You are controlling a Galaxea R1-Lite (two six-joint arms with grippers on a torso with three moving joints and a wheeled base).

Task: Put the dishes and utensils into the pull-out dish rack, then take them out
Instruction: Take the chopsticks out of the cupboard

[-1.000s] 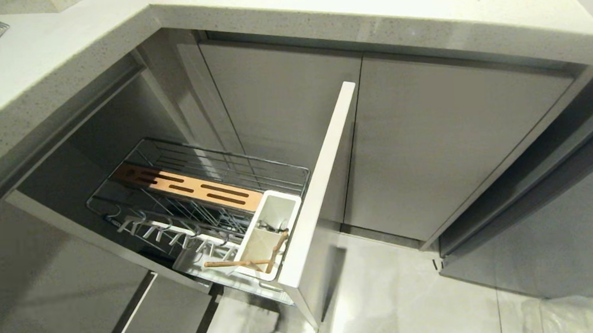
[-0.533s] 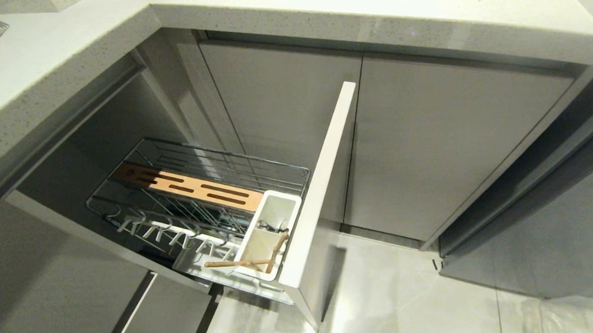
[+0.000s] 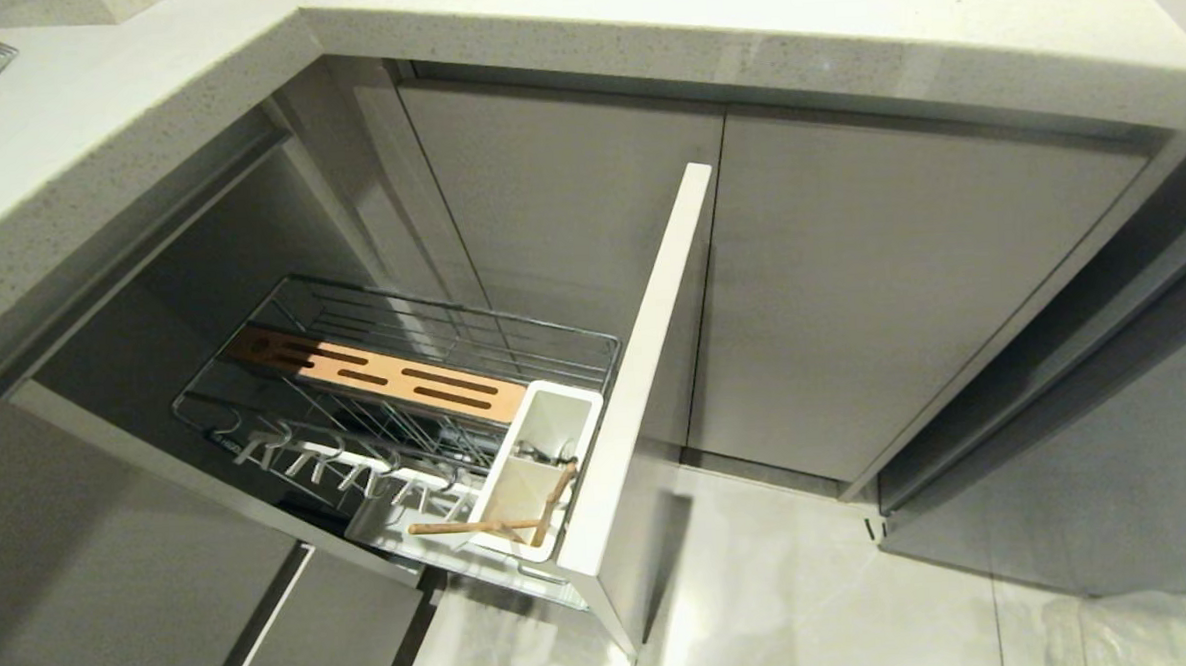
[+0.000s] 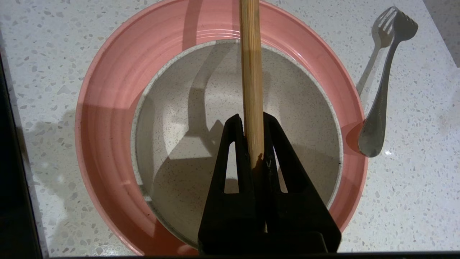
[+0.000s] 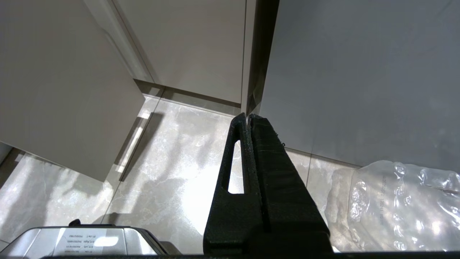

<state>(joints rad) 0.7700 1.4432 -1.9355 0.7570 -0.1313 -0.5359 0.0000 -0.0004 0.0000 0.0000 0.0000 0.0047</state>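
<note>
One chopstick (image 4: 251,72) clamped firmly in the left gripper (image 4: 253,124), long end pointing away from the wrist, hanging over the cream bowl (image 4: 298,108). Bowl nested on the pink plate (image 4: 107,108), both on the speckled bench (image 4: 46,54), with a metal fork (image 4: 384,90) just beside the plate rim. Right gripper (image 5: 248,117) pressed closed on nothing, parked low over the floor near the grey cabinet doors (image 5: 341,72).

Lower down, the pull-out dish rack (image 3: 452,319) drawn fully out, no dishes in it. Pale wooden sticks (image 3: 476,526) still resting across the white caddy (image 3: 557,415) at the front panel (image 3: 654,350); hard to tell if one or two.

Probably unloading in progress, so:
- Keep the grip tight and bring the chopstick down to the bowl on the bench.
- Turn the wrist so that the free end points downward.
- Aim at the bowl, not at the bench beside it.
- Lower slowly.
- Release only with the tip well over the bowl; otherwise risk of falling onto the bench.
</note>
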